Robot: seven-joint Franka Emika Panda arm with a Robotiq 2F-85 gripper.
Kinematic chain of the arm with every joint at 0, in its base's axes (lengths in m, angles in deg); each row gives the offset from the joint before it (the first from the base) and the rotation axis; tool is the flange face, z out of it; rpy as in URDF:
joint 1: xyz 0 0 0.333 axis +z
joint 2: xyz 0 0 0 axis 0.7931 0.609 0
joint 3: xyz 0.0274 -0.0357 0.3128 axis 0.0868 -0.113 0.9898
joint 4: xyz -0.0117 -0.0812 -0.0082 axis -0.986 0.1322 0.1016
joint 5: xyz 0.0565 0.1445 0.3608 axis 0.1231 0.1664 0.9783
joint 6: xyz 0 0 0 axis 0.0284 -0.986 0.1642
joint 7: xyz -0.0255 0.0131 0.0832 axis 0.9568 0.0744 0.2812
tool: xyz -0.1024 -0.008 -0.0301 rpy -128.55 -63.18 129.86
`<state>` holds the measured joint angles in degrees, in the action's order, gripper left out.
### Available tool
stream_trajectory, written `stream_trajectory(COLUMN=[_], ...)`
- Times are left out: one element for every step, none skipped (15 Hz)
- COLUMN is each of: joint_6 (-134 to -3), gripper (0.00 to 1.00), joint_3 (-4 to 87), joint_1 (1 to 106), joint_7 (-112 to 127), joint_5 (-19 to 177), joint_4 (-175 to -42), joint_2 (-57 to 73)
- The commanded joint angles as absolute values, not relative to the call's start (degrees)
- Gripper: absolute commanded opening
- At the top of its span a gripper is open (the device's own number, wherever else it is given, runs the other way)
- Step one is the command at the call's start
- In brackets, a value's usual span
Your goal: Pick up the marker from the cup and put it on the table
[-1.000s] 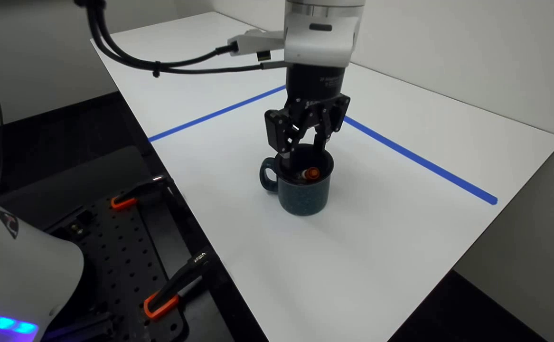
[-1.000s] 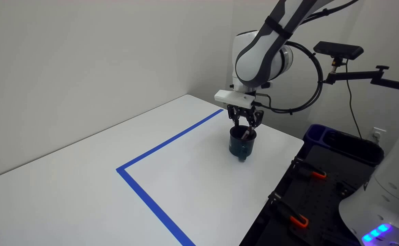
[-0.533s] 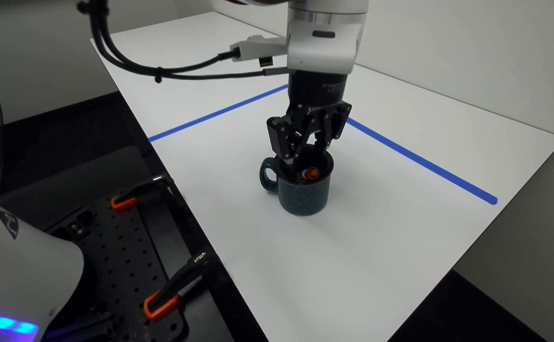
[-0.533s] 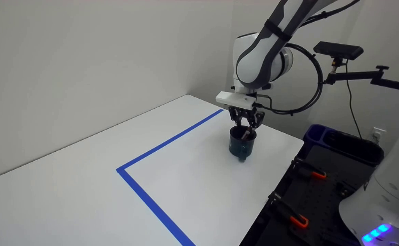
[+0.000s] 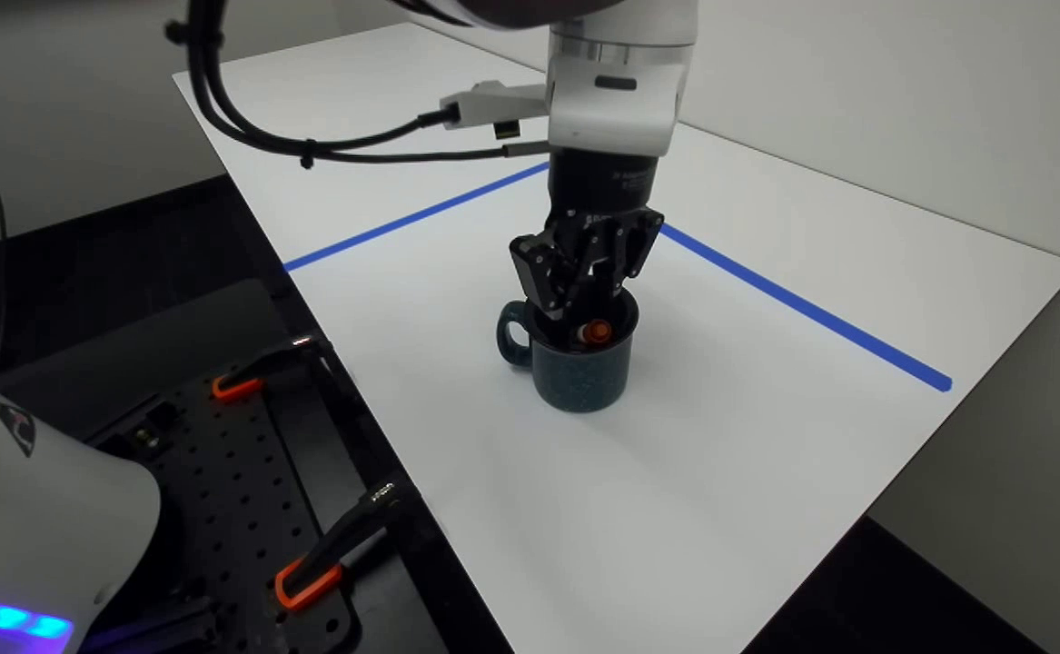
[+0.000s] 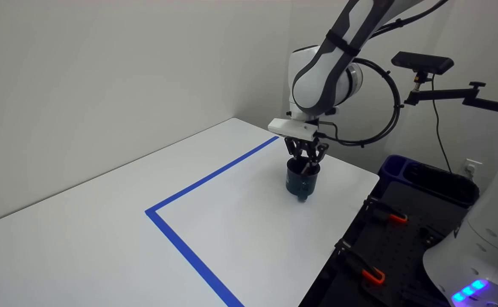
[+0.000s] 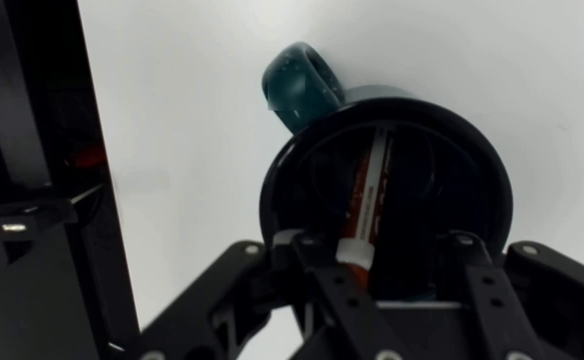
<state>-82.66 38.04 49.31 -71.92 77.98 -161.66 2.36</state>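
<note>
The dark navy cup [image 5: 581,380] stands upright on the white table [image 5: 720,509]; it also shows in an exterior view [image 6: 298,182] and in the wrist view [image 7: 500,185]. The marker [image 7: 364,205], red-brown with a white stripe and white collar, leans inside the cup. Its orange end [image 5: 595,332] shows near the rim. My gripper [image 5: 587,307] points down with its fingers inside the cup's mouth. In the wrist view the gripper [image 7: 377,245] is open, its fingers well apart on either side of the marker. The marker's orange end lies close to the left finger and is partly hidden behind it.
Blue tape [image 6: 197,260] forms an angle on the table. A black perforated bench [image 5: 239,490] with orange clamps [image 5: 307,581] borders the table edge beside the robot base. A wall [image 6: 125,85] stands behind the table. A dark blue bin [image 6: 428,179] is beyond the bench.
My gripper has moved down, and its fingers reach deeper into the cup. The cup and the marker have not visibly moved.
</note>
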Motion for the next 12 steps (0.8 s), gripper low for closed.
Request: stream_trajectory(joint_6=[-83.72, -83.69, -83.64, -83.64, -83.71, -83.68, -83.69, -83.67, -83.76, -83.83, -83.9, -83.94], gripper=[0.47, 0.47, 0.47, 0.49, 0.52, 0.51, 0.35, 0.25, 0.19, 0.11, 0.02, 0.0], joint_3=[36.73, 36.52, 36.32, 35.96, 35.62, 35.24, 34.8, 34.49, 34.2, 34.02, 33.99, 34.38], joint_1=[51.08, 51.25, 51.39, 51.61, 51.81, 52.0, 52.27, 52.44, 52.61, 52.75, 52.83, 52.58], joint_7=[-74.51, -74.74, -74.76, -74.99, -75.08, -75.19, -75.34, -75.32, -75.27, -75.04, -74.7, -74.02], joint_5=[76.53, 76.3, 76.28, 76.09, 75.97, 75.86, 75.67, 75.66, 75.66, 75.87, 76.23, 77.38], joint_4=[-160.51, -160.33, -160.17, -159.97, -159.89, -159.83, -159.77, -159.71, -159.69, -159.68, -159.73, -159.84], joint_2=[3.82, 4.17, 4.48, 4.93, 5.29, 5.61, 5.9, 6.09, 6.15, 6.15, 5.96, 5.46])
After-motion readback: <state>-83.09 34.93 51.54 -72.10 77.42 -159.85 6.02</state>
